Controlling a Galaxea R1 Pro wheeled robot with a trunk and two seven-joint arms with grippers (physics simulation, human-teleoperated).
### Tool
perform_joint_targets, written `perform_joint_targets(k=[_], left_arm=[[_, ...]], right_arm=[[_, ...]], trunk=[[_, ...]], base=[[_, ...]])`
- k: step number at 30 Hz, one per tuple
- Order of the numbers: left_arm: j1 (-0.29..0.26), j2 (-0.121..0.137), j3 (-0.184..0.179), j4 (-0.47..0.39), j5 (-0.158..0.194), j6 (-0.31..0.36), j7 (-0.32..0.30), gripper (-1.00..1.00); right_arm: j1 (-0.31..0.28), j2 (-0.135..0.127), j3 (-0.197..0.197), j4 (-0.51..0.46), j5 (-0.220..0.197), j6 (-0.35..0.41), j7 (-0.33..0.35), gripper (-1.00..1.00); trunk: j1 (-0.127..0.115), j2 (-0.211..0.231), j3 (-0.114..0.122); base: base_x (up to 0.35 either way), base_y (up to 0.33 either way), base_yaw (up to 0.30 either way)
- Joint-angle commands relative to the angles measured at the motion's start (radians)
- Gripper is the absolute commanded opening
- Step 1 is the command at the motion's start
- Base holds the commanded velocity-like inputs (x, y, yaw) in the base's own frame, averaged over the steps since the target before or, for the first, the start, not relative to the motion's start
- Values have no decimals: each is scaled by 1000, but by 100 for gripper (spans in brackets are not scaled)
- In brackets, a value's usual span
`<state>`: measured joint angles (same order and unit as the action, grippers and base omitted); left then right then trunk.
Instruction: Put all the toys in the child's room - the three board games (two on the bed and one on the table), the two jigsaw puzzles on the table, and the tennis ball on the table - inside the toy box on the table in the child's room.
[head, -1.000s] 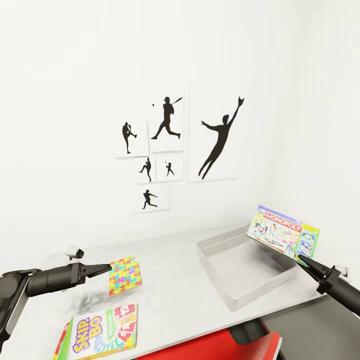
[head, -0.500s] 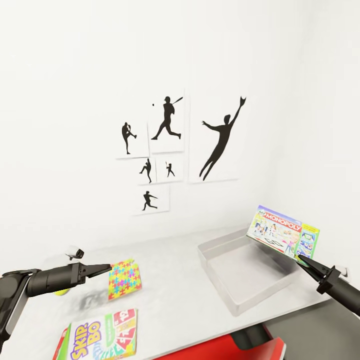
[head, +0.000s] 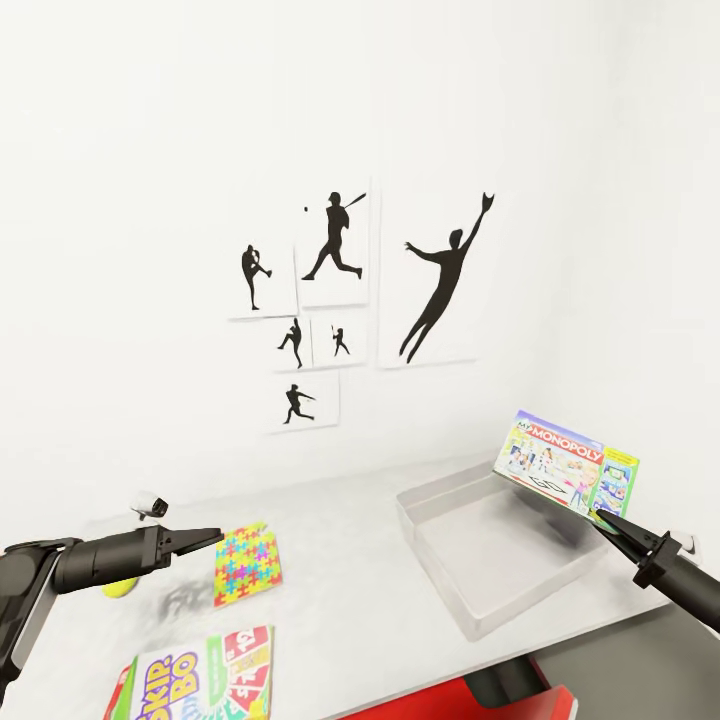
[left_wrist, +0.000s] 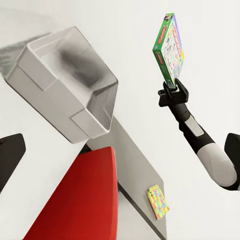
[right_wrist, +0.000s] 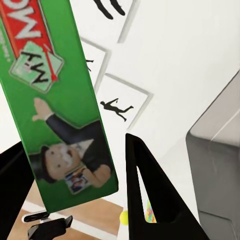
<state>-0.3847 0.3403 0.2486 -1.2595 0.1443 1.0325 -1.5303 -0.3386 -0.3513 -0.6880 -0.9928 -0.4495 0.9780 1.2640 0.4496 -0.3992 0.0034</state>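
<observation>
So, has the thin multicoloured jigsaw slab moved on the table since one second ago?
No. The multicoloured jigsaw slab keeps its place against the light grey plastic toy box; both slid down the picture together, so the camera moved.

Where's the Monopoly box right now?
In the head view the Monopoly box is at the right, clamped by the right gripper and held in the air over the far right side of the toy box.

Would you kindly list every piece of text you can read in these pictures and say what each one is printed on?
"MONOPOLY": on the Monopoly box held in the right gripper over the toy box.
"SKIP-BO": on the Skip-Bo box on the table.
Smaller print on both boxes is too small or blurred to read.
</observation>
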Motion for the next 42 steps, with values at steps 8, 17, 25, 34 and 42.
perform_joint_targets(k=[8,17,25,34,42], left_arm=[[0,0,0,0,-1,11,-4,100],[0,0,0,0,-2,11,-4,100],[0,0,-1,0,-2,11,-4,100],[0,-3,-4,-2,1,12,-4,100],[-84,-16,-9,3,1,15,7,100]], right_arm=[[0,0,-1,0,-1,5,2,-100],[0,-1,-1,0,-1,5,2,-100],[0,0,0,0,0,2,1,-100],[0,2,8,-1,18,-3,-24,-100],[-67,1,42,-3,27,42,-346,-100]], trunk=[[0,-1,0],[0,-1,0],[0,-1,0],[0,-1,0],[0,-1,0]], base=[[11,0,0],[0,0,0],[0,0,0],[0,0,0],[0,0,0]])
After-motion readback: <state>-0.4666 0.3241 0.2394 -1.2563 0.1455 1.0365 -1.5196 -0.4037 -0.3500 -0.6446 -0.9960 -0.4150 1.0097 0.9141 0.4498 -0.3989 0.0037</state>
